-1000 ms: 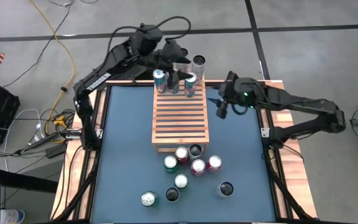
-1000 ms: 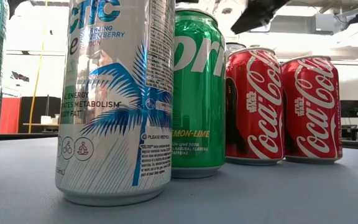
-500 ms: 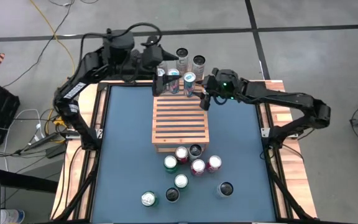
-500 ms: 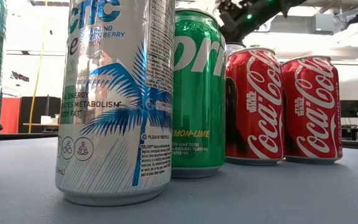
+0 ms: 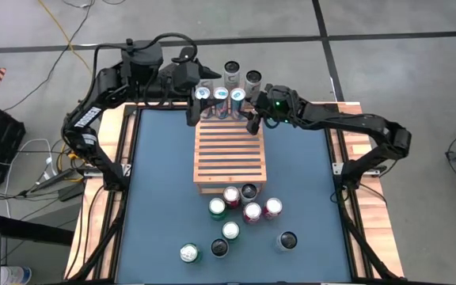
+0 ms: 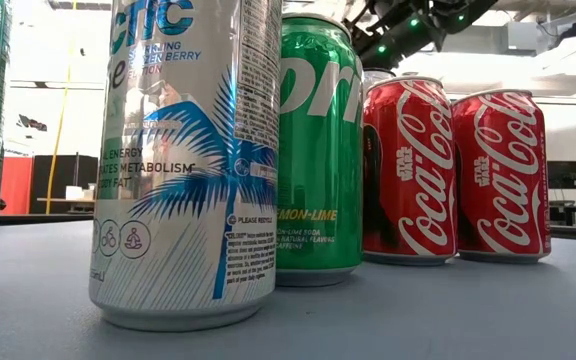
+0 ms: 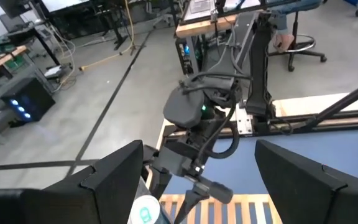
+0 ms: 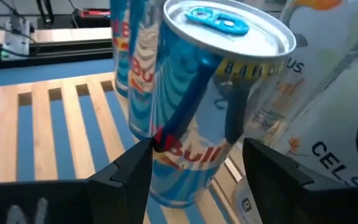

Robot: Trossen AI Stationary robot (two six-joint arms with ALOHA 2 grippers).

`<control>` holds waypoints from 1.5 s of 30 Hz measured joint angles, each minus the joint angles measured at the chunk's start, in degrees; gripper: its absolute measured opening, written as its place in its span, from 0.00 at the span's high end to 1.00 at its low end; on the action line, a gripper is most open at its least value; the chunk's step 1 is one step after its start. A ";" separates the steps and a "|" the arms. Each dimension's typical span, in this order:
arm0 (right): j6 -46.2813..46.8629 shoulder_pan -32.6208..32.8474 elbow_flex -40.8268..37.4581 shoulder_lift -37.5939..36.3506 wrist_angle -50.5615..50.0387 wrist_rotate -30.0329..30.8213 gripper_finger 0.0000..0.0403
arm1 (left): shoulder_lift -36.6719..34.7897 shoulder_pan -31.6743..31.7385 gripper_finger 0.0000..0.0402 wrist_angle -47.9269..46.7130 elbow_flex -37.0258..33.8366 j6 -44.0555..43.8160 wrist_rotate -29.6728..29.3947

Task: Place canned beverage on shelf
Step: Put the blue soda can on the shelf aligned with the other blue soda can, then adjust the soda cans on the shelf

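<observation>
The shelf [image 5: 229, 154], a slatted wooden rack, lies mid-table. Three blue-and-silver cans stand in a row on its far end [image 5: 203, 95] [image 5: 221, 96] [image 5: 237, 96]. My right gripper [image 5: 253, 120] is open at the rightmost can [image 8: 210, 93], one finger on either side of its lower body. My left gripper [image 5: 191, 112] is open just left of the row, raised, with nothing between its fingers [image 7: 114, 177]. One can top [image 7: 145, 211] shows below it. My right gripper comes at the rightmost can's lower body [image 8: 166, 155] nearly level, from the table's right. One finger [image 8: 132, 171] stands close against the can's side and the other [image 8: 272, 174] stands off it. I cannot tell whether it touches. The can stands upright on the slats.
Three more cans [image 5: 232, 71] [image 5: 252, 77] stand on the shelf's far end, behind the row. Several cans cluster near the shelf's near end, among them a silver one [image 6: 183, 160], a green one [image 6: 318, 150] and two red ones [image 6: 408, 170] [image 6: 498, 175]. Others stand toward the table's near edge [image 5: 188, 253].
My left gripper has drawn back from the middle can toward the table's left and risen, leaving the can standing in the row. My right gripper has swung left toward the far end of the shelf and sunk, arriving at the rightmost can.
</observation>
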 joint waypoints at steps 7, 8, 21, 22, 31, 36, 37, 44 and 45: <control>0.52 0.58 0.27 0.17 -0.40 0.31 0.42 | 0.00 0.00 0.26 -0.25 0.00 1.51 -0.22; 0.78 0.66 0.48 -0.02 -0.69 0.35 0.42 | -0.04 0.00 0.26 -0.28 0.00 1.53 -0.34; -3.29 -1.09 0.98 -15.45 -2.76 1.41 0.42 | -0.76 0.16 0.26 -0.57 0.00 1.99 -2.89; -4.10 -2.34 0.98 -16.54 -1.68 1.83 0.42 | -0.76 0.22 0.26 -0.44 0.00 1.99 -3.43; -1.33 -23.31 2.65 -11.03 7.05 -16.14 0.47 | -0.74 0.28 0.26 3.74 0.00 -1.47 -8.01; 0.32 -31.16 10.52 -0.27 7.06 -24.93 0.49 | -0.74 0.28 0.26 4.41 0.00 -2.74 -13.89; 0.65 -32.46 12.70 1.89 6.56 -25.78 0.50 | -0.74 0.29 0.26 4.45 0.00 -3.38 -15.20; 1.53 -36.31 27.67 16.94 0.65 -41.57 0.57 | -0.74 0.39 0.26 4.43 0.00 -7.95 -21.31; 1.50 -36.19 29.62 18.72 -0.53 -43.46 0.59 | -0.74 0.43 0.26 4.41 0.00 -8.29 -21.86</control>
